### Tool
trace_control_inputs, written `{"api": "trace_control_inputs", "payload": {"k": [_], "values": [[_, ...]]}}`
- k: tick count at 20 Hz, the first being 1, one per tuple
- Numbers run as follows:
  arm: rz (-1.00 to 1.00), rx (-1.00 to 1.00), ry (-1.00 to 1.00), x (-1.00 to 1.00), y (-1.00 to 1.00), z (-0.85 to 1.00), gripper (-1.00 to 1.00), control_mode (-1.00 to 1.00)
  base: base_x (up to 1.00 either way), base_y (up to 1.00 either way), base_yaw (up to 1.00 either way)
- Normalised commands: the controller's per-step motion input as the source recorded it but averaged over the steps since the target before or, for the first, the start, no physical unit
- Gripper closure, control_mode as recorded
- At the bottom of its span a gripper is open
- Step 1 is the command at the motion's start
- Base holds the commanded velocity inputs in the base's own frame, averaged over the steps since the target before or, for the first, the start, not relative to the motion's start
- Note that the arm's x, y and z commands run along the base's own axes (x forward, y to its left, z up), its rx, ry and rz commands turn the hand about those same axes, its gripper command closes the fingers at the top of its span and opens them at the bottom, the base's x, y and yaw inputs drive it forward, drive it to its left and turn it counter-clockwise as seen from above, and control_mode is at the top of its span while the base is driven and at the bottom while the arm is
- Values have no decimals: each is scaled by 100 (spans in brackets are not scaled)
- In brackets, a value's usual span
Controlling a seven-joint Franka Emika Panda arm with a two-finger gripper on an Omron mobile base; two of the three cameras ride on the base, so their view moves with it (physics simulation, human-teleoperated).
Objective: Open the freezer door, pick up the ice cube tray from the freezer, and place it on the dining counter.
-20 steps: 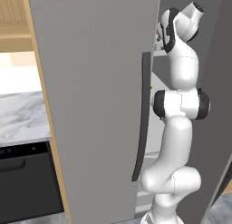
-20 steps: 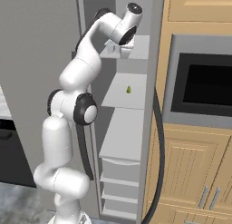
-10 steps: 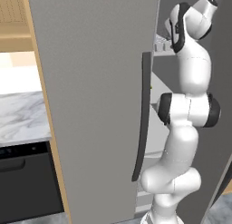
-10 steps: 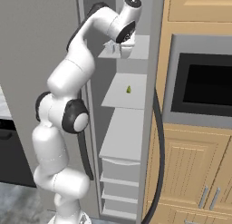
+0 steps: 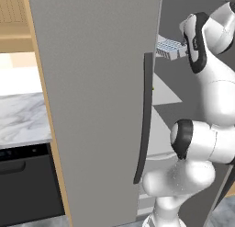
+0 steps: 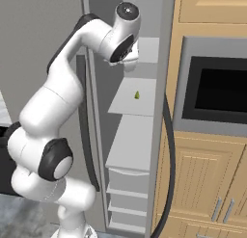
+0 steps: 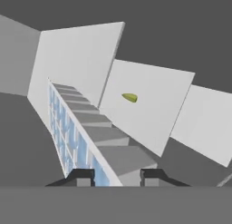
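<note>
Ice cube tray (image 7: 74,137) between end effector (image 7: 115,177) fingertips (freezer (image 6: 140,150) shelf).

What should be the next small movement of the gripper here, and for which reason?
Probably keep carrying the tray out of the freezer. In the hand view the gripper straddles the near edge of the ice cube tray, with a finger on each side, above the freezer shelf.

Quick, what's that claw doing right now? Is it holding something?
Gripper: closed on the edge of the ice cube tray, over the freezer shelf.
</note>
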Motion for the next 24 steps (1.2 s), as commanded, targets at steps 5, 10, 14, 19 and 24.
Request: {"api": "trace_control_inputs", "payload": {"k": [5,10,14,19,24], "values": [[-2,-4,-15,-100,0,1,100,-100,0,0,0],[0,0,-4,-100,0,4,100,-100,0,0,0],[0,0,0,-100,1,20,100,-100,0,0,0],[0,0,9,-100,0,37,100,-100,0,0,0],[0,1,1,-100,1,6,100,-100,0,0,0]]}}
